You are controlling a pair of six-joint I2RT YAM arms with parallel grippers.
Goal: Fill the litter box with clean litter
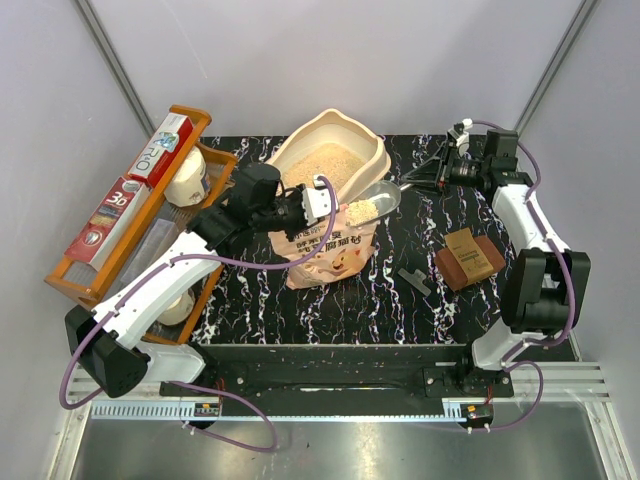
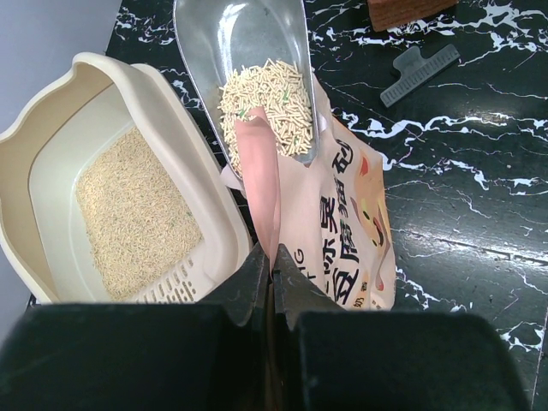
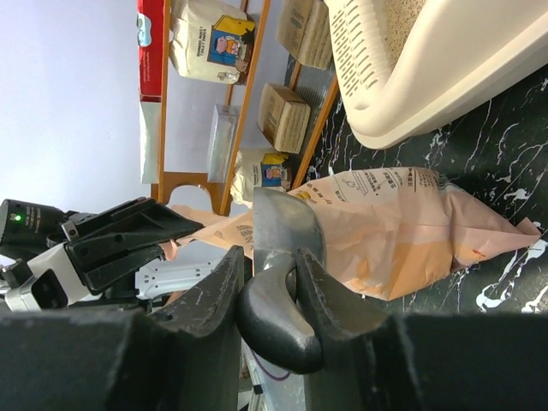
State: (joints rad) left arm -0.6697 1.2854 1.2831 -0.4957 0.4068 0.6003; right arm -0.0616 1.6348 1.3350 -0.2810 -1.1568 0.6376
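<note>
The table [image 1: 260, 300] fills the middle of the top view. The litter box [image 1: 378, 152] sits at the back, top centre, with a layer of litter [image 1: 322, 165] in it. The bag [image 1: 335, 255] stands just in front of the box, dead centre. A scoop [image 1: 378, 203] with a heap of litter in it hangs over the bag's open top, its handle running up and right into the right gripper [image 3: 272, 261]. The left gripper [image 2: 271, 261] is on the bag's top edge, left of the scoop. A rack [image 1: 195, 115] runs down the left side, with stuff on its shelves. To the lower right of the bag lies a clip [image 1: 413, 279], and right of that a block [image 1: 468, 258], both on the table.
</note>
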